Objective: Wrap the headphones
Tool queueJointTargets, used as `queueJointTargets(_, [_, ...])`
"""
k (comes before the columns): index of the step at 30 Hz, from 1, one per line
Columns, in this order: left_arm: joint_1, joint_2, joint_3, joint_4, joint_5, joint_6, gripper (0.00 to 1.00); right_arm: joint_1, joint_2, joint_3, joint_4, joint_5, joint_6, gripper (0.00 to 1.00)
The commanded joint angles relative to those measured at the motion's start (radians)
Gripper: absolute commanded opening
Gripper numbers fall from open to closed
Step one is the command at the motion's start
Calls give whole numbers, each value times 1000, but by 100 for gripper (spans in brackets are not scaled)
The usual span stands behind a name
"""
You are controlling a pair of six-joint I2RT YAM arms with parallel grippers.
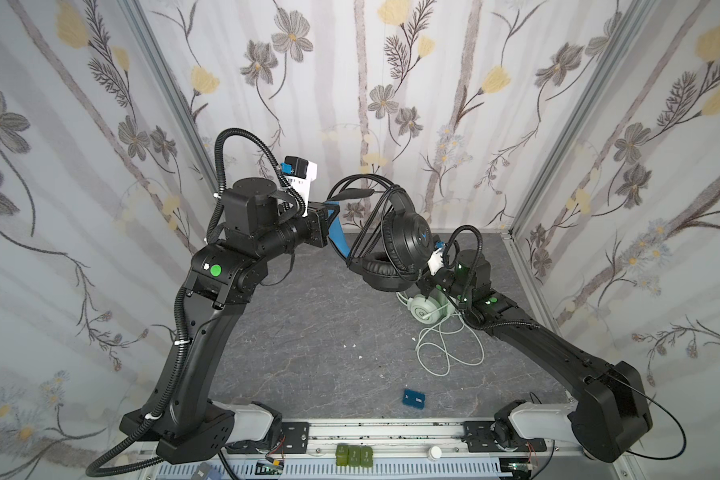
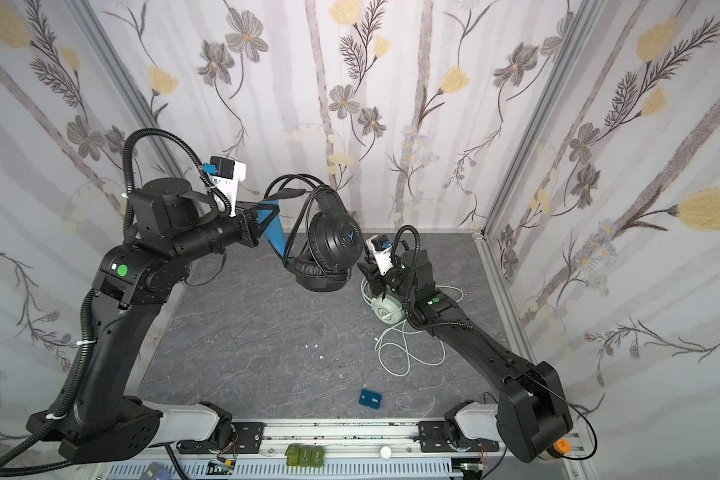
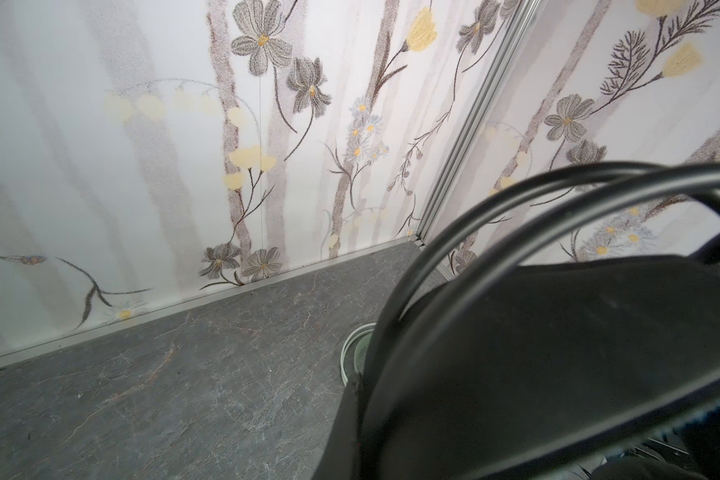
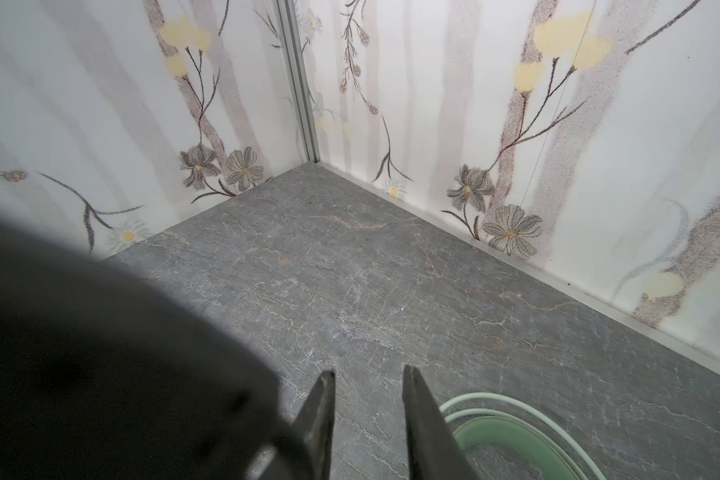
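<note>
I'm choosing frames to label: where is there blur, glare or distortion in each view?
Left wrist: the black headphones loom close, out of focus. Right wrist: a dark blur beside the right gripper; table crisp. Both top views: sharp, evenly lit, no glare, walls splayed by wide angle.

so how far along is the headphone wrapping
Looks done or nearly: the black cable is looped over the headband of the black headphones. In hand: the left gripper holds them up by the blue band; the right gripper is open, empty. Left: the mint headphones lie with their pale cable loose on the table.
</note>
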Motion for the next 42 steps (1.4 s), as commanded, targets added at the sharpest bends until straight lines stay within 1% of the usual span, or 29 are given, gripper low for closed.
queueJointTargets(1, [5, -11, 10, 115, 17, -53, 0, -2, 10, -11, 44, -25, 26, 33])
queueJointTargets(9, [18, -14, 9, 109, -1, -52, 0, 0, 4, -22, 39, -45, 42, 46])
queueJointTargets(14, [24, -11, 5, 106, -10, -49, 0, 0, -10, -32, 17, -52, 39, 49])
queueJointTargets(17, [26, -8, 1, 104, -16, -48, 0, 0, -17, -39, 1, -50, 26, 49])
queueJointTargets(20, [30, -8, -6, 107, -24, -49, 0, -1, -15, -42, -24, -33, 3, 45])
queueJointTargets(22, [33, -8, -12, 117, -29, -55, 0, -1, -9, -50, -26, -26, -2, 46])
queueJointTargets(28, [38, 0, -14, 127, -32, -66, 0, 0, -18, -91, 57, -92, 34, 52])
queueJointTargets(31, [38, 2, -14, 127, -32, -68, 0, 0, -19, -99, 96, -124, 58, 52])
queueJointTargets(35, [41, 3, -13, 126, -38, -68, 0, -2, -7, -96, 116, -156, 73, 48])
queueJointTargets(37, [42, 3, -12, 127, -43, -70, 0, -2, 0, -91, 100, -129, 73, 44])
queueJointTargets(38, [43, 3, -12, 129, -45, -72, 0, -2, 2, -92, 91, -110, 75, 44])
queueJointTargets(42, [52, 5, -10, 129, -59, -82, 0, -3, -14, -115, 106, -115, 76, 51])
